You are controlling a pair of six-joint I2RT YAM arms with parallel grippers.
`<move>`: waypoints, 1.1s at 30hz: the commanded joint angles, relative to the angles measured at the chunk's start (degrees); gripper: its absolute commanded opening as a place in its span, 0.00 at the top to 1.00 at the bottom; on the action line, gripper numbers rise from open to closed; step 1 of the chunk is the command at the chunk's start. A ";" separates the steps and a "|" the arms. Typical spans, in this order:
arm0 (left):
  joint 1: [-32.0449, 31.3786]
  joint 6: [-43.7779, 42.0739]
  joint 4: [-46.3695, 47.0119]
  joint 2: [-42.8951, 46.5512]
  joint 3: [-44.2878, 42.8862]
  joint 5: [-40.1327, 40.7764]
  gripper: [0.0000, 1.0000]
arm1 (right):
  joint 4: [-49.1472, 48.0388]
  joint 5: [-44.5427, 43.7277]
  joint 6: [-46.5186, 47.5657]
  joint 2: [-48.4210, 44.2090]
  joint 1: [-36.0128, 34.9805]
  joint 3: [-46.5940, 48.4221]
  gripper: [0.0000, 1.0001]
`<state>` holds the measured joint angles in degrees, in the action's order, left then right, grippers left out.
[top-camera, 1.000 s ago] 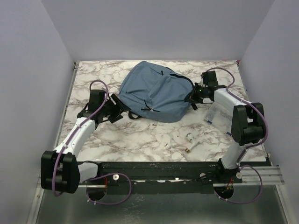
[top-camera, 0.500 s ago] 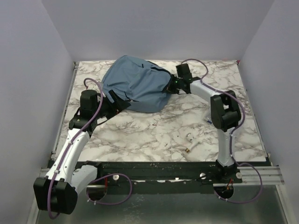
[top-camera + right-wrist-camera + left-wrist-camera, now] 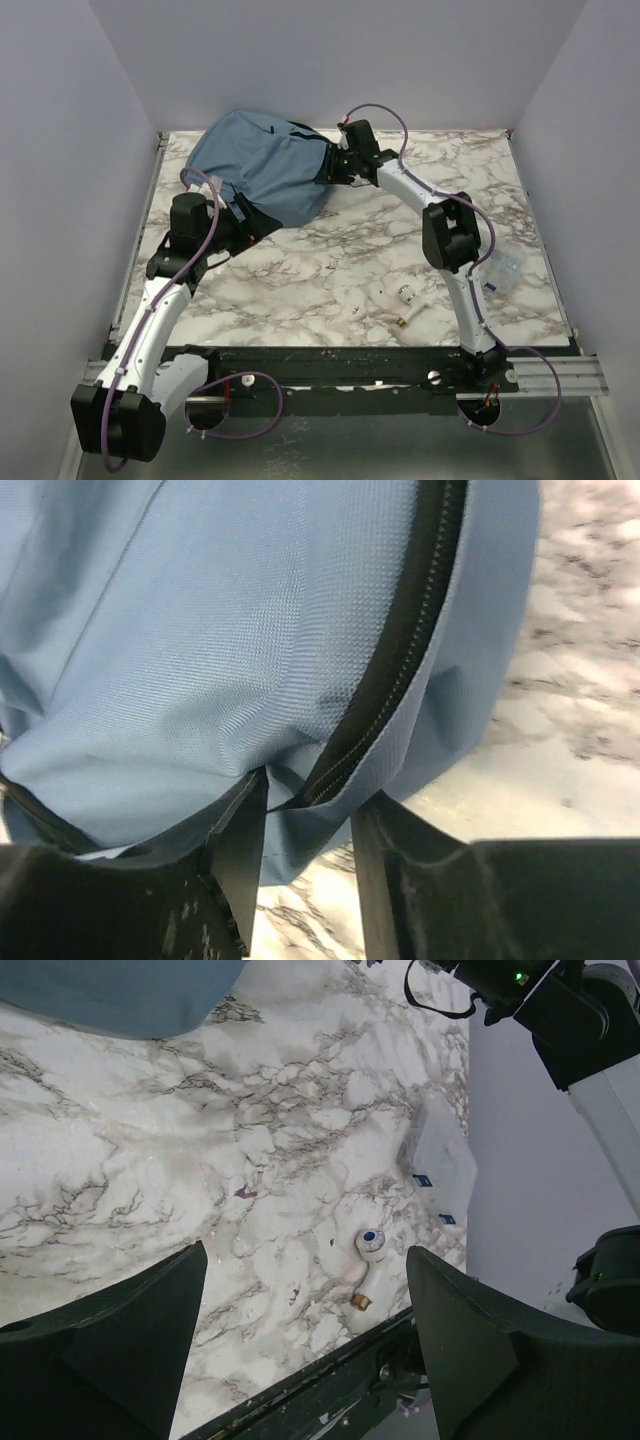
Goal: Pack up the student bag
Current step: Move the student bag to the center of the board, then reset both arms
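Student bag (image 3: 260, 170): woven blue fabric (black zipper (image 3: 395, 670)).

Dusty-blue student bag (image 3: 262, 165), white-marbled table (image 3: 340, 270)

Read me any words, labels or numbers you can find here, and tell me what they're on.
No text can be read anywhere.
On the clear plastic packet: small blue marks, too small to read.
On the student bag: no print or label shows.
On the small white piece with a blue cap: no lettering shows.
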<state>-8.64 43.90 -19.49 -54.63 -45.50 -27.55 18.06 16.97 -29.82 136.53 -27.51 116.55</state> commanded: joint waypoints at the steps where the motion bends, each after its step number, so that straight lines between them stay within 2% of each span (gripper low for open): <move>1: -0.84 -0.52 2.55 2.42 -1.90 -2.09 0.16 | 11.94 -6.14 2.97 -2.27 0.70 4.94 0.45; 3: -1.02 -0.99 2.66 0.75 -2.70 -3.30 0.16 | 16.93 -8.90 4.16 -6.97 1.16 2.92 0.27; 5: -1.35 -1.14 2.82 -1.07 -3.99 -6.41 0.16 | 20.28 -12.65 5.64 -12.87 1.62 -2.14 0.17; 7: -3.36 -2.29 3.39 -1.35 -4.59 -7.95 0.14 | 21.24 -16.48 6.52 -19.98 1.97 -9.87 0.08; 10: -6.38 -3.60 3.37 -1.98 -4.68 -9.30 0.14 | 19.61 -16.62 6.70 -31.56 2.50 -23.06 0.01; 14: -11.77 -3.95 3.64 -1.87 -4.43 -9.84 0.14 | 19.59 -16.62 4.64 -43.18 2.46 -35.08 0.00; 19: -17.12 -3.54 5.01 2.25 -4.22 -7.11 0.13 | 17.27 -20.71 2.48 -59.13 2.46 -43.75 0.00; 21: -17.99 -4.56 5.71 5.26 -4.80 -5.41 0.09 | 17.04 -22.59 2.17 -65.59 2.45 -45.70 0.00; 26: -18.43 -9.05 5.65 14.24 -5.66 4.15 0.03 | 16.76 -28.06 5.06 -80.33 2.42 -48.30 0.00; 33: -18.44 -13.06 5.39 24.31 -7.17 17.92 0.01 | 14.17 -37.93 5.12 -98.03 2.47 -51.31 0.00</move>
<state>-26.87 34.92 -14.66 -34.30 -50.61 -20.97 33.45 -12.49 -24.84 44.23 -24.82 67.37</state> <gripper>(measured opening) 0.979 0.996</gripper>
